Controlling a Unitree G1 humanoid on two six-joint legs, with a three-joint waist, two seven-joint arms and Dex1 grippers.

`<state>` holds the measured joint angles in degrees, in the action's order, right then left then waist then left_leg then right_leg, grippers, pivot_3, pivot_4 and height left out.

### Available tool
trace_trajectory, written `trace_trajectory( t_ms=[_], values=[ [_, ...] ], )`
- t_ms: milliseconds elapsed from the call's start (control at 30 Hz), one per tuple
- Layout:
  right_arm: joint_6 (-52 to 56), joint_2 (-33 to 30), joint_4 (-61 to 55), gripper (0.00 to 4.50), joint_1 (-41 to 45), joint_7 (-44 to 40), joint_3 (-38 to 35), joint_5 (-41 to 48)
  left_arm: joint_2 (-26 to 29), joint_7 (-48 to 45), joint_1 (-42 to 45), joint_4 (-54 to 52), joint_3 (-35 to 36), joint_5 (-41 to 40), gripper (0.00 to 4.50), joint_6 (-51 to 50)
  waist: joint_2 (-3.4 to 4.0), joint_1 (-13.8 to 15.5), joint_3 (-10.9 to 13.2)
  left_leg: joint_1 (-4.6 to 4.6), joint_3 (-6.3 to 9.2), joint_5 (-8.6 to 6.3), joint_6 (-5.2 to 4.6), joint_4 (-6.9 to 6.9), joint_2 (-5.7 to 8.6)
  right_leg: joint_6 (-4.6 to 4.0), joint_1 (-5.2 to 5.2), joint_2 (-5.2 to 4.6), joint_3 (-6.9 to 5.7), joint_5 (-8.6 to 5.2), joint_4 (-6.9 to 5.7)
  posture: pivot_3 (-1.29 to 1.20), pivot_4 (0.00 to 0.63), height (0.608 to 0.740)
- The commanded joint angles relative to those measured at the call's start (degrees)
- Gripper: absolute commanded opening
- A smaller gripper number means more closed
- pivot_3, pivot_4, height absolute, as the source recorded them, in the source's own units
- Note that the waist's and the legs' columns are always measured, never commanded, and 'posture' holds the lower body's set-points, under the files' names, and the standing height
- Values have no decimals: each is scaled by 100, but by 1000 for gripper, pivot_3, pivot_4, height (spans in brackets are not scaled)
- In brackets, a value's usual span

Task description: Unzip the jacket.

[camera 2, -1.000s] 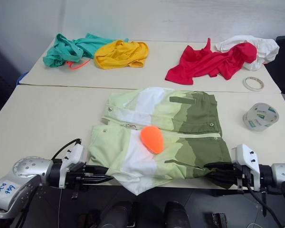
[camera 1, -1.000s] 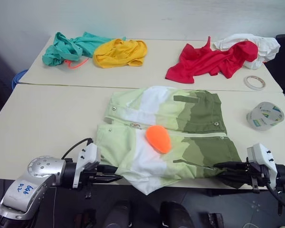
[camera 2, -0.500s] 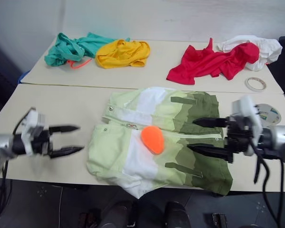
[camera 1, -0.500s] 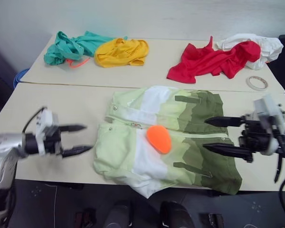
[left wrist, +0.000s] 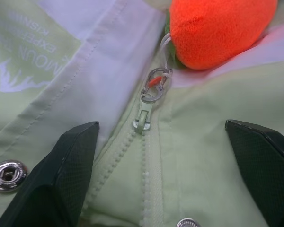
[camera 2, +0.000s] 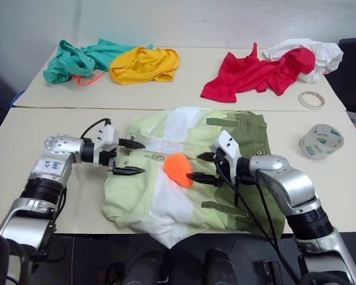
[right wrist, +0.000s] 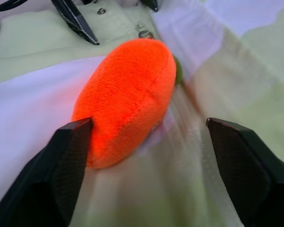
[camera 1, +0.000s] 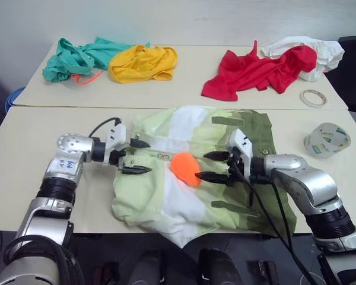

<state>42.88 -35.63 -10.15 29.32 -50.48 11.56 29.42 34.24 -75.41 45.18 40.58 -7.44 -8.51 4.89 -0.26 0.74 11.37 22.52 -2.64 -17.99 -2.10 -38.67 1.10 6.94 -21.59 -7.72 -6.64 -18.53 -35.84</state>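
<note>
Jacket (camera 1: 207, 172), lime, white and olive blocks, lies flat at lower centre of my head view; zipper pull (left wrist: 143, 120) sits beside an orange plush charm (camera 1: 184, 169), zipper closed.

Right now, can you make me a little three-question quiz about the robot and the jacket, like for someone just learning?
1. True or false: the jacket hangs off the table.
2. What is clipped to the zipper pull? A) orange plush B) tape roll C) red garment
3. Are the left gripper and right gripper open or shut?

Key: 1 true; 2 A; 3 open.
</note>
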Motion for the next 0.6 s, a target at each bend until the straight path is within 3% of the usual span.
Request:
trace_trajectory(
  t_ms=[33,300,600],
  values=[
    [26,3,95,2646,104,15,-122,-86,-104,449,222,542,57,286,4500,462,0,20,0,2,0,0,0,-6,1,0,1,-1,1,0,-3,0,150,740],
    [574,-7,-208,39,4,-130,-934,722,-306,690,1,915,50,438,4500,842,0,51,0,3,5,-1,-3,-25,0,3,4,-3,3,2,-12,0,150,740],
    [344,-1223,-213,39,-577,-661,-2107,831,-344,753,-320,755,124,471,4500,898,3,53,-3,-8,6,-8,-16,-29,7,8,20,-9,6,5,-10,0,150,740]
  ],
)
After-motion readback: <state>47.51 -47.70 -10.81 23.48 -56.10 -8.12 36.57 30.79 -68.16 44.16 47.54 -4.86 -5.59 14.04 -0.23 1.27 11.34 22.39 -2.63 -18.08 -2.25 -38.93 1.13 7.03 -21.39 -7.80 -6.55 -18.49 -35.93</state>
